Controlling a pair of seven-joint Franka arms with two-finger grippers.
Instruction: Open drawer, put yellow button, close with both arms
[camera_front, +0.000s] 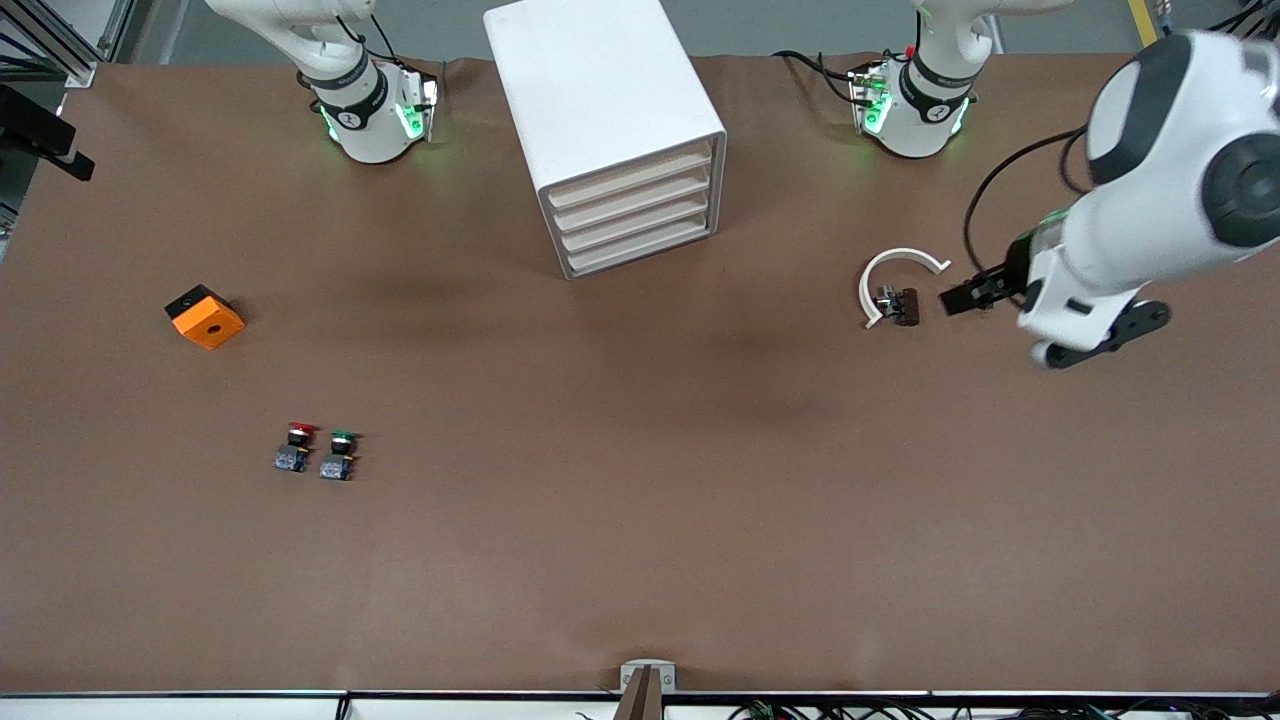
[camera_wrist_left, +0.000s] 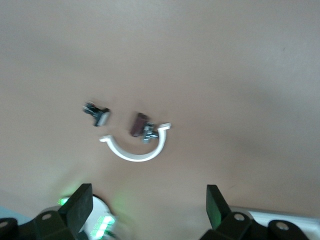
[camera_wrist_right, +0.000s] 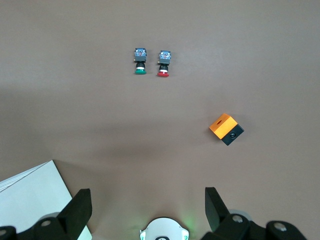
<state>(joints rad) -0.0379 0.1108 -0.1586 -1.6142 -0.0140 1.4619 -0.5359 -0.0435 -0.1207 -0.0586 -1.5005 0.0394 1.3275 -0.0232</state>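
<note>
**Hazards**

- Wrong part. No yellow cap shows in any view. You see only a red button (camera_front: 297, 446) and a green button (camera_front: 340, 453), side by side toward the right arm's end of the tabletop (camera_front: 640, 520). A small dark part (camera_wrist_left: 96, 113) lies just beside a brown part (camera_wrist_left: 139, 124) and a white ring (camera_wrist_left: 136, 148) toward the left arm's end. Its colour cannot be told, so confirm that it is the yellow button before you grasp it. The orange box (camera_front: 205, 317) is not the target.
- Wrong drawer. The drawer (camera_front: 630, 175) is the top one of four alike in the cabinet (camera_front: 600, 80), and all four are closed. The fronts are shallow and close together, so a low approach would likely catch the one below.
- Cabinet shift. Nothing visible anchors the cabinet. A one-armed pull may drag it instead of opening the drawer, so brace it with the other arm.
- Clutter. The ring and brown part touch each other, and the dark part lies close by. A wide grasp there may trap or scatter them.

**Fingers**

- Left gripper (camera_wrist_left: 147, 189): over the tabletop near the ring. Its fingers (camera_wrist_left: 80, 205) are spread wide, hold nothing and touch nothing.
- Right gripper (camera_wrist_right: 147, 192): up over the tabletop near its own base, beside the cabinet, waiting. Its fingers (camera_wrist_right: 80, 205) are spread wide and empty.
</note>
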